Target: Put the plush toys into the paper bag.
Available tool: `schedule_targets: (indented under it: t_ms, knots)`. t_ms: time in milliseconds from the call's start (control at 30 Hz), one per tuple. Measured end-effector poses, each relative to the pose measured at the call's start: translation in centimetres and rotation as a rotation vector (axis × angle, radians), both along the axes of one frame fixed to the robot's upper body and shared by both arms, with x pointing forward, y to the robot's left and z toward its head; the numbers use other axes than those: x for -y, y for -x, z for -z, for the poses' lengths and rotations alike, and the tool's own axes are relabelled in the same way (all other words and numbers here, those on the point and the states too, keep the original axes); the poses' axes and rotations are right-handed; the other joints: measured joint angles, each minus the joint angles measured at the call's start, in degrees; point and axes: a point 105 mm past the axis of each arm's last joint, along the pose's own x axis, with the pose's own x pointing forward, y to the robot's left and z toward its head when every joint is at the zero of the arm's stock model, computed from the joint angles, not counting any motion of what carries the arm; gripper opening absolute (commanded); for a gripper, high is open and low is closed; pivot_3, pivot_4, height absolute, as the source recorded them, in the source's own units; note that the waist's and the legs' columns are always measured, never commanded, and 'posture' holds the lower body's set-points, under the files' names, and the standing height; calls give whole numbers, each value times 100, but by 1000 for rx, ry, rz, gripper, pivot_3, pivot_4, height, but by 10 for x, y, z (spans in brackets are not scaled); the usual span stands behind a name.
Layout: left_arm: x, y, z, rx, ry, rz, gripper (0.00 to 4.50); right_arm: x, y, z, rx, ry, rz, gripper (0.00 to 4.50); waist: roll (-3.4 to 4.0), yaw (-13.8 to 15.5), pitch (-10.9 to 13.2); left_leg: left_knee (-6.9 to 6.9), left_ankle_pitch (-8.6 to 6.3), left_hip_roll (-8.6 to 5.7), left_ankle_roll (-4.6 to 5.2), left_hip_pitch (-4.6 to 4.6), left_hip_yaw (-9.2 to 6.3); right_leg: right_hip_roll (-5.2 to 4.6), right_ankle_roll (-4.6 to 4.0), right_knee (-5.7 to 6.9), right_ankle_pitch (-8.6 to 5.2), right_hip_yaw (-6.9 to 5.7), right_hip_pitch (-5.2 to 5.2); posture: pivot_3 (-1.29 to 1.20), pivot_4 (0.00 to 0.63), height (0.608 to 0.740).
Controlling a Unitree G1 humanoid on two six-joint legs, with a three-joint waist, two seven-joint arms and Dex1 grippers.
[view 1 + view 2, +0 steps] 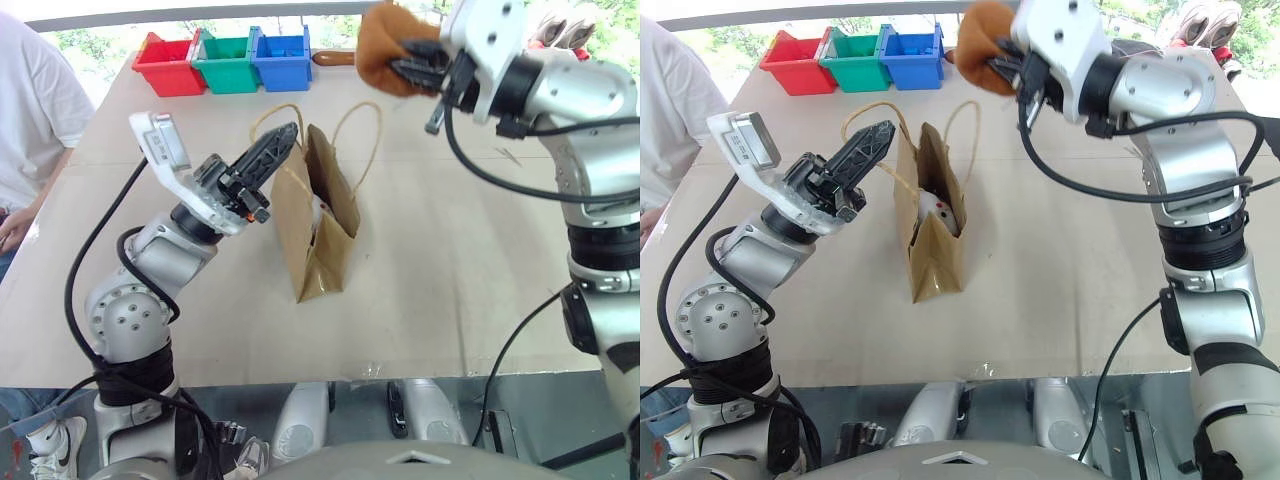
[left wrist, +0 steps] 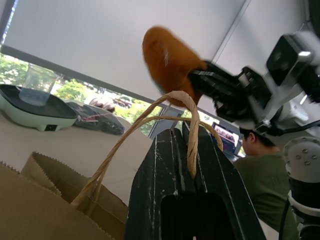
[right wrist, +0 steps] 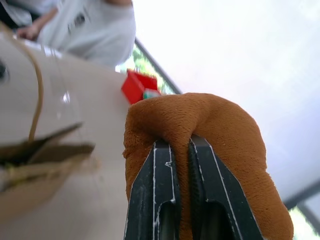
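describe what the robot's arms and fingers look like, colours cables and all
Both arms are silver-grey metal with rounded joint housings and black bands between segments. Loose black cables loop along each arm. The left gripper has two long black fingers with ridged faces, and a white rectangular module sits on its wrist. The right gripper has matching black fingers on a white wrist housing.

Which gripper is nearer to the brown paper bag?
Left. The left gripper is shut on a twisted-cord handle of the brown paper bag; the right gripper holds the orange-brown plush toy above it.
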Motion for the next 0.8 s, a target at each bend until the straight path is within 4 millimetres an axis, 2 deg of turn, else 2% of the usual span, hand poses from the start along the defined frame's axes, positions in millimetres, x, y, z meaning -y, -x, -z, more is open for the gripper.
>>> schedule_targets:
  t_ms: [67,167,267,300,367,433,467,500,600,700,800]
  knots:
    - [0,0,-1,3,3,-2,0,-7,9,3,2,21,-47,33,0,9,0,0,-1,-1,1,-1,1,-1,0,-1,0,1,0,0,150,740]
    - [0,0,-1,2,6,-7,0,-8,9,3,6,15,-50,33,1,3,0,1,-1,-2,2,-1,4,-1,0,1,0,3,-1,0,150,740]
    - [0,0,-1,2,11,-10,0,-6,6,-9,27,-41,-38,33,1,-1,1,0,-1,-1,1,0,3,1,0,3,0,2,-2,0,150,740]
    - [0,0,-1,3,14,-10,0,-8,11,-13,37,-47,-57,33,1,-5,1,-1,-1,0,1,0,3,2,0,2,0,2,-2,0,150,740]
    - [0,0,-2,6,19,-11,0,-14,20,-10,39,-22,-102,33,1,-5,0,-2,-1,1,1,0,2,1,0,0,0,1,-2,0,150,740]
    - [0,-1,-3,11,26,-11,0,-19,21,7,17,33,-114,33,-1,-3,-1,-1,-1,1,2,0,2,0,0,0,0,1,-1,0,150,740]
    - [0,-1,-4,14,27,-12,0,-21,19,20,-5,68,-117,33,-1,-3,-1,-1,-1,1,2,0,3,-1,0,-1,0,1,-1,0,150,740]
    - [1,-1,-6,20,28,-12,0,-25,16,43,-59,114,-121,33,-1,0,0,-1,-2,-1,4,0,4,-1,0,0,0,1,-1,0,150,740]
    - [1,-1,-8,26,32,-11,0,-32,19,73,-101,225,-148,33,4,-2,3,0,-1,-2,2,-1,3,0,0,1,0,1,-2,0,150,740]
    - [2,-1,-11,37,37,-8,0,-41,29,91,-74,344,-200,33,3,-11,2,0,1,0,-1,0,1,2,0,0,0,0,-2,0,150,740]
    - [3,-1,-12,39,41,-7,0,-45,30,105,-24,445,-222,33,3,-10,2,0,2,0,-4,0,2,2,0,0,0,-1,-2,0,150,740]
